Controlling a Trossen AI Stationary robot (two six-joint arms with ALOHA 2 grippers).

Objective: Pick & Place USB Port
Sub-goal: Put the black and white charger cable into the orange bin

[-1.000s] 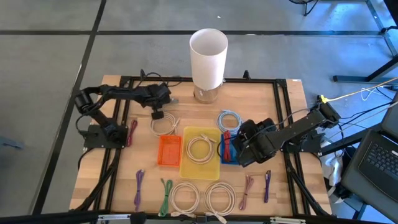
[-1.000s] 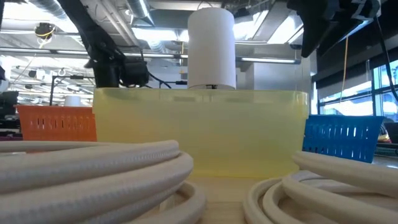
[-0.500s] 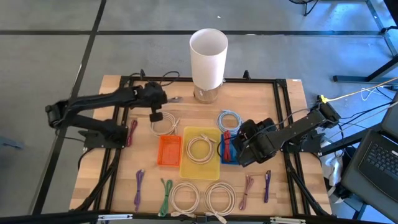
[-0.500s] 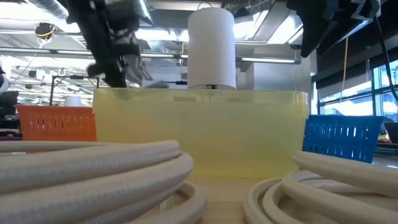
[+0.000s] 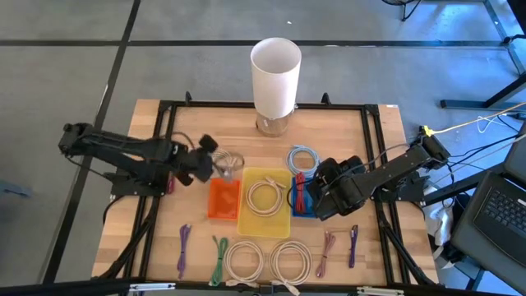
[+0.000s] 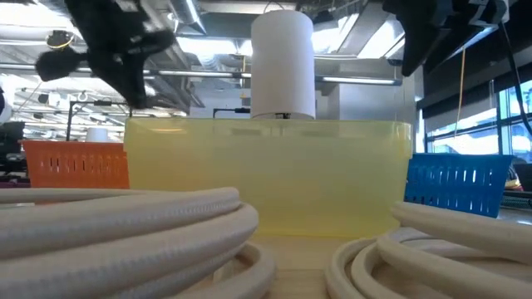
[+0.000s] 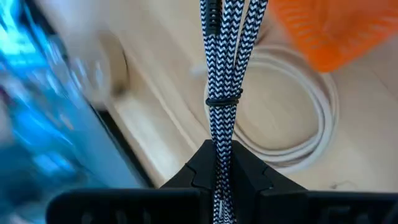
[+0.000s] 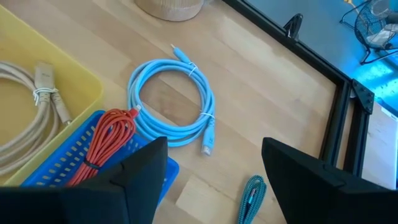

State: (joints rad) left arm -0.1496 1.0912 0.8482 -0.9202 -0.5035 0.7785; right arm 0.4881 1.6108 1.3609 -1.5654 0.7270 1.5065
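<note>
My left gripper [image 7: 219, 154] is shut on a black-and-white braided cable bundle [image 7: 225, 56], bound by a black tie. In the high view this gripper [image 5: 205, 163] is just beyond the far edge of the orange basket [image 5: 223, 198], above a white coiled cable [image 7: 298, 127] lying flat on the table. My right gripper [image 8: 211, 171] is open and waits over the blue basket [image 5: 302, 200], which holds a red cable [image 8: 107, 140]. My left gripper pinches the braided bundle at one end [image 7: 221, 134], just behind the black tie, between its two fingers. The fingers lie along the cable. The rest of the bundle reaches out past the fingertips, lifted clear of the table.
A tall white cylinder [image 5: 275, 72] stands at the far edge. A yellow bin [image 5: 265, 215] with a cream cable sits between the two baskets. A light-blue coil [image 8: 171, 102] lies beyond the blue basket. Purple, green and white cables line the near edge. Black frame rails [image 5: 164, 115] surround the board.
My left arm has swung back, and its gripper has come from near the white cylinder toward the table's near edge, turning as it went. It has stayed shut on the braided cable, which now sits by the orange basket. The right arm has kept still.
</note>
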